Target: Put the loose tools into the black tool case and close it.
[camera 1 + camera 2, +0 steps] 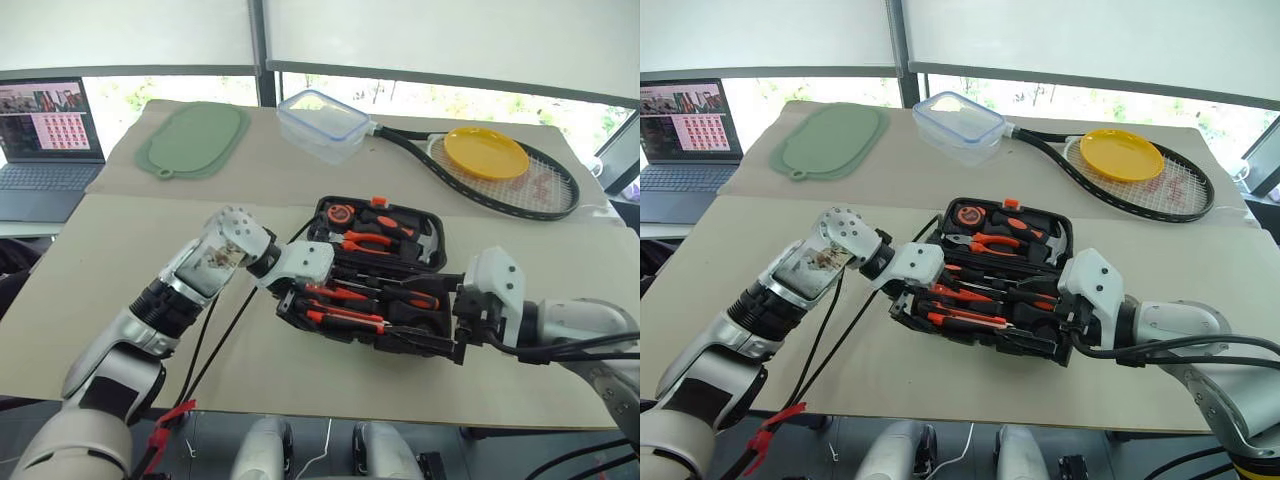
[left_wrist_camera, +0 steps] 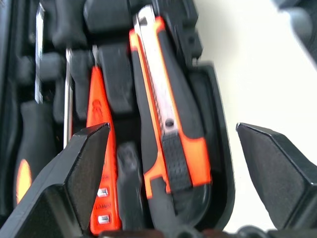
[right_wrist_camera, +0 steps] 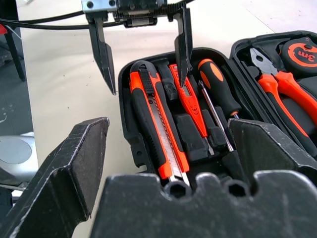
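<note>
On the beige table (image 1: pixel 90 290), both claws gape around the open black tool case (image 1: pixel 372 275).

Left arm reaches in from 7 o'clock, wrist bent toward 3 o'clock, left tool (image 3: pixel 143 52) angled downward with both fingers spread wide, nothing between them. Right arm comes in from 4 o'clock, forearm nearly level, right tool (image 1: pixel 440 335) pointing toward 9 o'clock, fingers (image 3: pixel 74 168) wide apart, gripping nothing.
</note>
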### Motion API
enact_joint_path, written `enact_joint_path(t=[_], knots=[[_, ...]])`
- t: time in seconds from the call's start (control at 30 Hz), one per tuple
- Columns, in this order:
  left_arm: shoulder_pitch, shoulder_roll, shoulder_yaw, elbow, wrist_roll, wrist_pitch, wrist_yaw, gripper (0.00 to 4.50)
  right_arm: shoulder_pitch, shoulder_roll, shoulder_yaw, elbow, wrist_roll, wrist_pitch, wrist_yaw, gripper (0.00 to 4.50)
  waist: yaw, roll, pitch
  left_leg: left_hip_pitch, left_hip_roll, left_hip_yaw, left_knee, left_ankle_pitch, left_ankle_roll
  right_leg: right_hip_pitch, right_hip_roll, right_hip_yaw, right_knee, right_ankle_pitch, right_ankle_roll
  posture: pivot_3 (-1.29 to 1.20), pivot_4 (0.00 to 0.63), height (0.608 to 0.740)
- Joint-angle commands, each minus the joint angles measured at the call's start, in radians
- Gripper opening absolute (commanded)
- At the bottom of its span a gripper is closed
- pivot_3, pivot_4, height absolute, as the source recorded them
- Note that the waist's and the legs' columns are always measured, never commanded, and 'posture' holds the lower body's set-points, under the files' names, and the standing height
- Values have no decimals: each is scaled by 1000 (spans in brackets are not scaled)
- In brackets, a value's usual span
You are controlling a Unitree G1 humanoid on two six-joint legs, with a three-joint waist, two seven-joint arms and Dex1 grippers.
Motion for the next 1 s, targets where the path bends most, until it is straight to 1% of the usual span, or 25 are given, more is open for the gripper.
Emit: enact_joint_path(t=[0.03,0.13,0.27,0.37,0.47,0.7,0.83,0.93,1.0], knots=[[-12,-14,19,1,17,-55,23,3723,-3,1,-19,-11,-3,-16,4,4500,0,0,0,0,0,0,0,0,0,0,0,0,0,0,0,0,150,738],[-6,-4,13,34,53,-113,36,2606,4,-4,-25,-16,-3,-16,8,4500,-2,0,0,0,0,0,0,0,0,0,0,0,0,0,0,0,150,738],[-6,8,32,42,47,-123,23,1152,15,-9,-31,-21,-4,-17,12,4500,-2,0,0,0,0,0,0,0,0,0,0,0,0,0,0,0,150,738],[5,55,66,21,23,-159,-7,45,31,-9,-38,-25,-4,-17,8,4500,-2,0,0,0,0,0,0,0,0,0,0,0,0,0,0,0,150,738],[39,101,69,-44,4,-141,-51,13,39,-6,-39,-28,-1,-16,5,4500,-7,0,0,0,0,0,0,0,0,0,0,0,0,0,0,0,150,738],[57,115,61,-42,56,-160,-33,13,53,-9,-47,-31,3,-14,7,4500,-2,0,0,0,0,0,0,0,0,0,0,0,0,0,0,0,150,738],[77,97,39,-16,102,-227,-7,13,48,-7,-40,-26,1,-13,5,4500,-4,0,0,0,0,0,0,0,0,0,0,0,0,0,0,0,150,738],[80,61,13,39,159,-277,40,13,40,0,-36,-29,10,-6,-3,4500,-1,0,0,0,0,0,0,0,0,1,0,0,0,0,0,0,150,738],[86,51,7,51,164,-281,37,13,38,0,-38,-31,14,-3,-6,4500,1,0,0,0,0,0,0,0,0,1,0,0,0,0,0,0,150,738]])
